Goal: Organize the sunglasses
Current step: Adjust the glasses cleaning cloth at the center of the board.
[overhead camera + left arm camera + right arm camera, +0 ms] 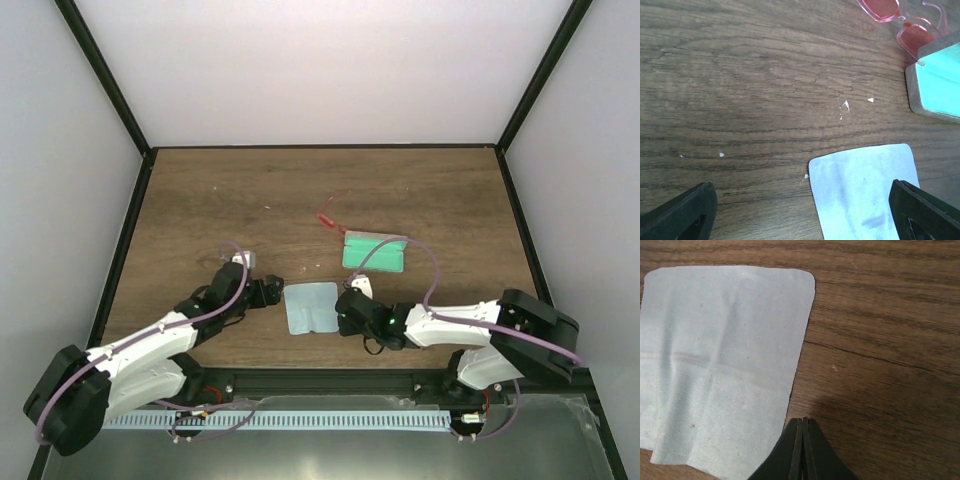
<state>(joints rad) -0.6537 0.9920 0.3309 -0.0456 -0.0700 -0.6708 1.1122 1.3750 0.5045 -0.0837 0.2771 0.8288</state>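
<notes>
The sunglasses, with a thin red frame, lie on the table just behind the open grey case with green lining. In the left wrist view the sunglasses touch the case's far corner. The pale blue cloth lies flat between my grippers. My left gripper is open and empty, its fingers spread wide at the cloth's left edge. My right gripper is shut, its tips at the cloth's right edge with nothing seen between them.
The wooden table is walled by white panels with black frame posts. Small white specks lie on the wood left of the case. A metal rail runs along the near edge by the arm bases.
</notes>
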